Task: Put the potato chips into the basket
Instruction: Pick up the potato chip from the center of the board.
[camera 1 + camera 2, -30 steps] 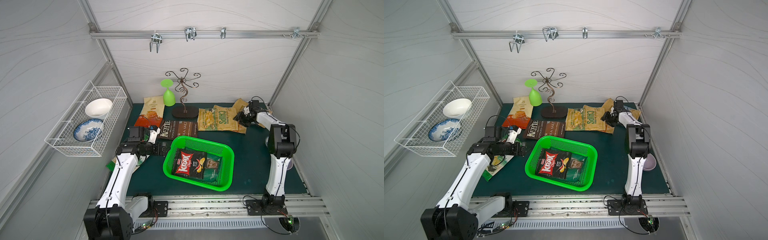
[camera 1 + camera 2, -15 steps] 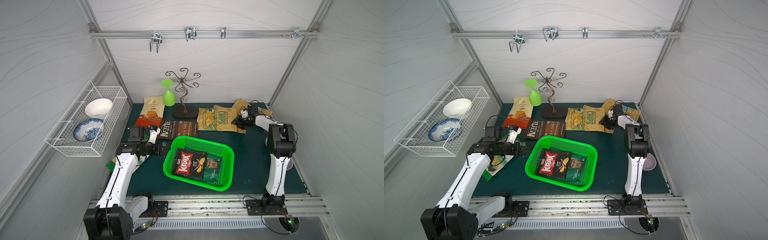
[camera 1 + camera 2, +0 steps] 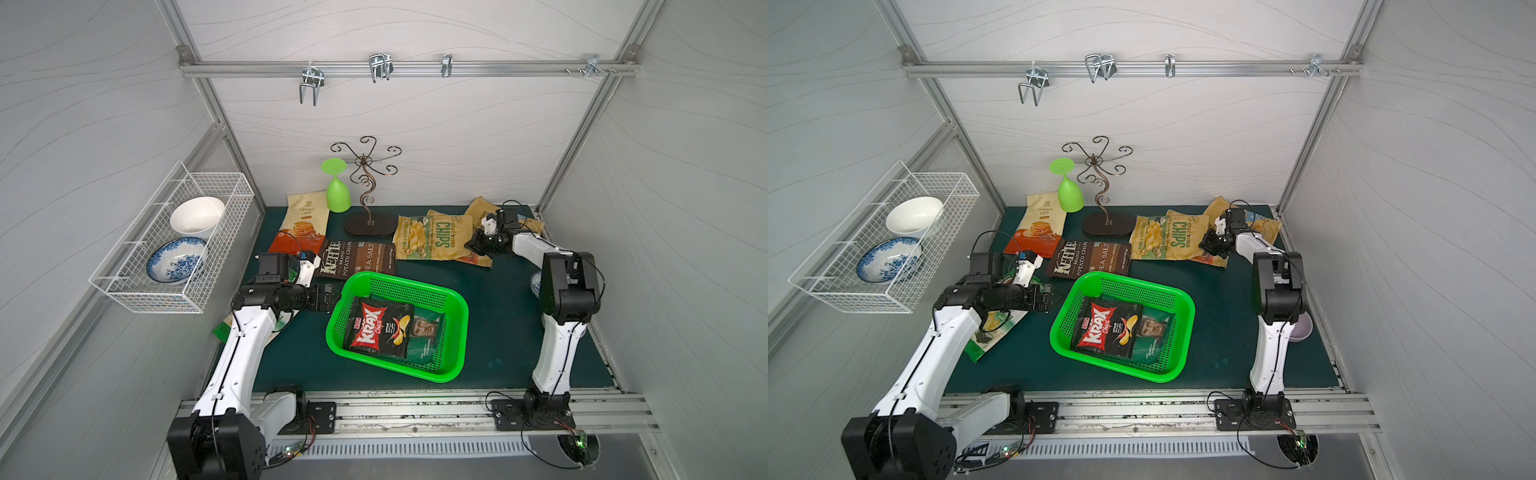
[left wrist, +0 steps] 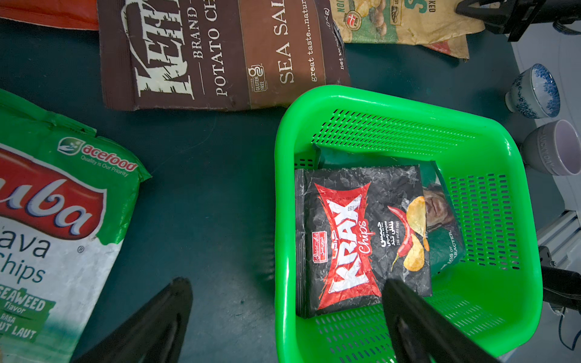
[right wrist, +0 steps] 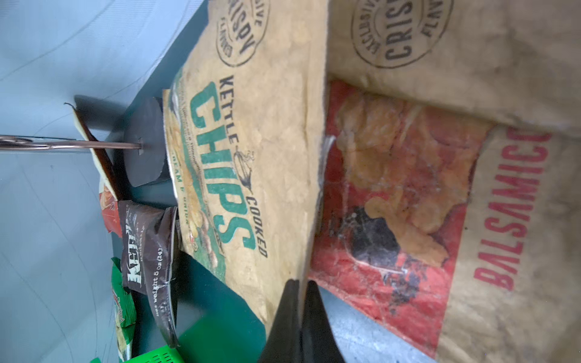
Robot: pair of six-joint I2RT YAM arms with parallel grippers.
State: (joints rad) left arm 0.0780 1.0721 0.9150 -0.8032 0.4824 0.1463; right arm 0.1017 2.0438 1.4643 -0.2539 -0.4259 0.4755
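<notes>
Done: two bags lie in the basket (image 3: 399, 289), the Krax bag (image 3: 376, 330) on top and a dark green bag (image 3: 428, 336) partly under it.
Basket: it sits on the surface (image 3: 498, 332) between the two arms, nearer the left one, with plenty of free room.
Left to do: six bags show outside the basket.
Back row: the Cassava bag (image 3: 303, 220) leans upright by the back wall. The Kettle bag (image 3: 357, 259) lies in front of it, just beside the basket's far rim.
Right pile: the CHIPS bag (image 3: 432, 237) overlaps the Balsamic bag (image 5: 408, 204), and another tan bag (image 3: 482, 205) lies behind them.
Left side: the white-green bag (image 3: 992, 328) lies flat, partly under the left arm.
Right end effector (image 5: 300, 292): its jaws are pinched tight on the near edge of the CHIPS bag. The bag is not yet off the pile.
Left end effector (image 3: 326, 296): it is spread wide and empty, and hovers just beside the basket's left rim.
Step in hand: a judgement only, but the third bag looks gripped and ready to lift and carry over.
Progress: roughly a quarter done.
Risk: the Balsamic bag may drag along, since the CHIPS bag lies on it.
</notes>
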